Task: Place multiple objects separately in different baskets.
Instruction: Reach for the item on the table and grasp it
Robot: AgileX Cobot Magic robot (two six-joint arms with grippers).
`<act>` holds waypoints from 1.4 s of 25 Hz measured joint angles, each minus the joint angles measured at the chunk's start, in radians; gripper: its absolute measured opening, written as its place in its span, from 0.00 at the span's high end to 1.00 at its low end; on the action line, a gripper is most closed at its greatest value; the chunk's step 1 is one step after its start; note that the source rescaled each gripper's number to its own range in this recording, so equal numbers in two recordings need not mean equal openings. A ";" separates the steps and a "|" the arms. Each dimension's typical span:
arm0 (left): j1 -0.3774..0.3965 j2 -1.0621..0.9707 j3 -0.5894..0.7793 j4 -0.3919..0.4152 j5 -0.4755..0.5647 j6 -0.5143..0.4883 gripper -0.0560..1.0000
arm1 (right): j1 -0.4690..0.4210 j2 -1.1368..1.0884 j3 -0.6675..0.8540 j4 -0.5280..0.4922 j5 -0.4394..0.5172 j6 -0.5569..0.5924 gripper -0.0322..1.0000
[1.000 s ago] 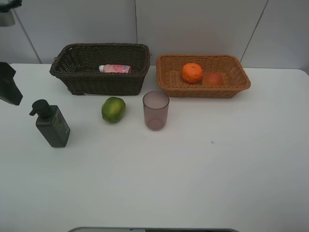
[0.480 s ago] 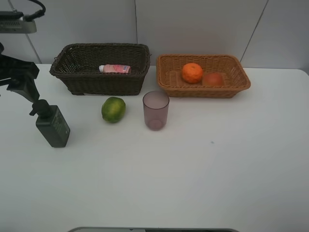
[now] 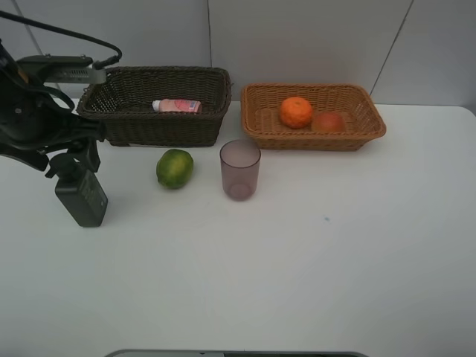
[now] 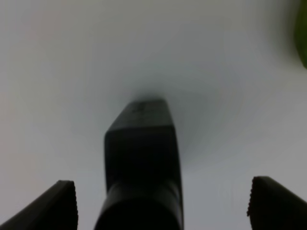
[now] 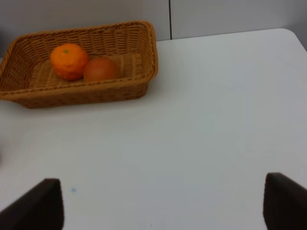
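- The left gripper (image 4: 165, 205) is spread wide, and its two dark fingers (image 4: 60, 206) stand well apart on either side of the dark green pump bottle (image 3: 82, 197).
- In the left wrist view bare table shows between each finger and the bottle, so neither finger touches it.
- The pump bottle stands upright on the white table (image 3: 297, 260), its pump head right under the left gripper and between the jaws.
- The green round fruit (image 3: 175, 168) lies on the table to the right of the left gripper, near the bottle but apart from it; it shows as a green blur at the edge of the left wrist view.
- The translucent mauve cup (image 3: 240, 169) stands upright farther to the right of the left gripper, just past the green fruit.
- The dark brown basket (image 3: 156, 128) sits just beyond the left gripper and slightly to its right; the pink white-capped bottle (image 3: 177, 106) lies on its side inside it.
- The right gripper (image 5: 165, 203) is also spread wide and holds nothing, with only bare table between its fingers.
- The light orange-tan basket (image 5: 81, 93) sits ahead of the right gripper and off to its left, well apart from it.
- Inside that basket the orange (image 5: 69, 61) and the red-orange peach-like fruit (image 5: 100, 70) lie side by side, touching or nearly so.
- The exterior high view does not show the right gripper.
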 joint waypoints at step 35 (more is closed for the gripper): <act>0.017 0.066 0.132 0.029 -0.262 -0.052 0.50 | 0.000 0.000 0.000 0.000 0.000 0.000 0.18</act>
